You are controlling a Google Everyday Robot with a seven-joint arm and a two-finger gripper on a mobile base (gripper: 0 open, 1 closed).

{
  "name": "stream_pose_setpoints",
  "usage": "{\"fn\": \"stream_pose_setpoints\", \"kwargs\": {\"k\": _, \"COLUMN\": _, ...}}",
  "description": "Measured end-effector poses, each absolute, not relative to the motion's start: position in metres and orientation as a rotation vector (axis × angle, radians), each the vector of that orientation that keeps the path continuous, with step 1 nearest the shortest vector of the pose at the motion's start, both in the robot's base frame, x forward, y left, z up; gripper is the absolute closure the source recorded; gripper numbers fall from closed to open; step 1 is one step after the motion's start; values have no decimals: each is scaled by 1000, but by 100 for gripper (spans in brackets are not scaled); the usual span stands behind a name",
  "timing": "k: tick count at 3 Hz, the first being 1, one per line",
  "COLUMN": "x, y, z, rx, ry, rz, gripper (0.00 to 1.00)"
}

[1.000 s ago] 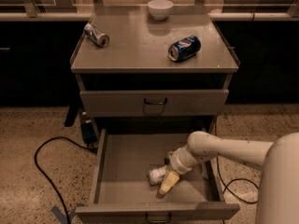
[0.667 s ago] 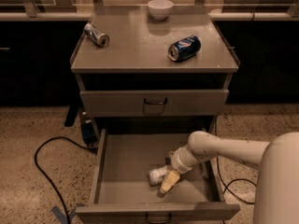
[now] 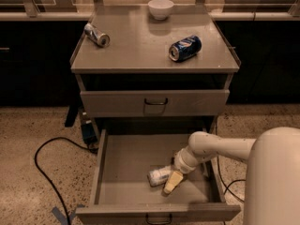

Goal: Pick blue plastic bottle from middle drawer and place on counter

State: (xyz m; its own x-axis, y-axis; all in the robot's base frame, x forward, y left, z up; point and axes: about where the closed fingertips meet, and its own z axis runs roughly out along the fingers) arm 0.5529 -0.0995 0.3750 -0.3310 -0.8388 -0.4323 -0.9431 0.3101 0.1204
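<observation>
Nothing has shifted: gripper [image 3: 166, 179] beside blue plastic bottle [image 3: 157, 176] in middle drawer [image 3: 126, 163], grip unclear; speckled floor [image 3: 37, 125].

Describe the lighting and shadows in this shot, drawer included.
Camera view: warm, dim light; the counter is the brightest surface, with a soft shadow in front of the white bowl. Camera view: the middle drawer is duller, darkest at its back under the cabinet; the gripper is down inside it beside the pale blue plastic bottle.
</observation>
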Motion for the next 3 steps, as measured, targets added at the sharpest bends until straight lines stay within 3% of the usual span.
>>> {"fn": "stream_pose_setpoints", "kwargs": {"k": 2, "x": 552, "y": -109, "z": 358, "rx": -1621, "ry": 2331, "rz": 493, "gripper": 0}}
{"fn": "stream_pose_setpoints", "kwargs": {"k": 3, "x": 552, "y": -109, "z": 358, "rx": -1622, "ry": 2332, "rz": 493, "gripper": 18}}
